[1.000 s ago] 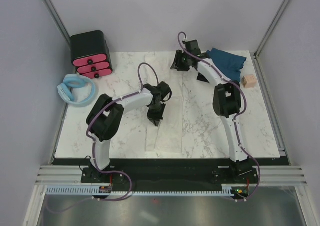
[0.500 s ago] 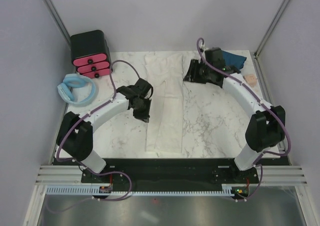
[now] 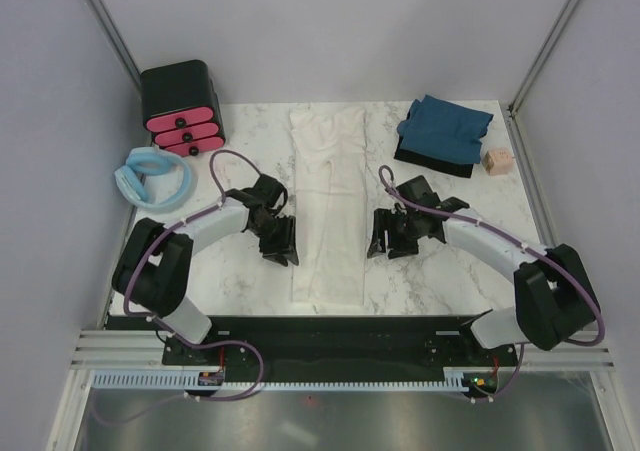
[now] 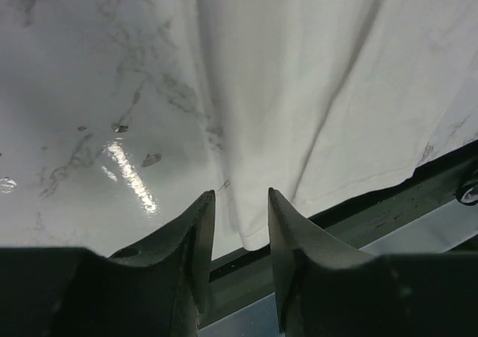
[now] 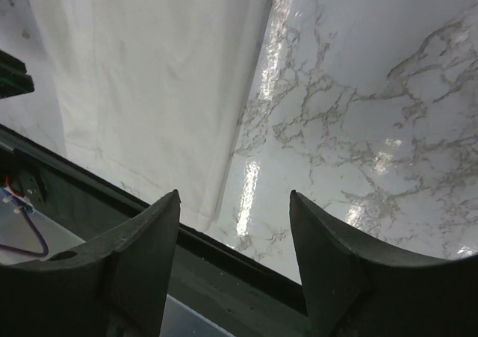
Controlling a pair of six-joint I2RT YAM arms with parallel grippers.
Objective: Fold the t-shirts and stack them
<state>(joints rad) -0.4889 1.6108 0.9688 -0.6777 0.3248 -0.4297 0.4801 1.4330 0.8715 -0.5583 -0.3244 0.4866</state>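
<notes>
We are judging the main risk to be an uneven pickup: if one tool is closing on only the top layer of the cream-white t-shirt (image 3: 328,211), or one is gripping before the other, the long folded strip may be skewing or opening as it is lifted. A second risk is the near hem, which is lying right at the near edge of the tabletop (image 3: 450,286); a sideways drag there may be pulling cloth over that edge. Descending too steeply may also be driving the jaws into the hard marble surface. The cream-white t-shirt is lying flat as a narrow strip down the middle of the tabletop, running from the far edge to the near edge. The left tool (image 3: 281,249) is sitting just beside the strip's left edge, jaws spread partway with nothing between them; its wrist view is showing the near hem corner beyond the gap. The right tool (image 3: 380,243) is sitting just beside the right edge, jaws spread wide and empty. The teal-blue t-shirt (image 3: 445,129) is resting folded at the far right corner, well apart from both tools.
</notes>
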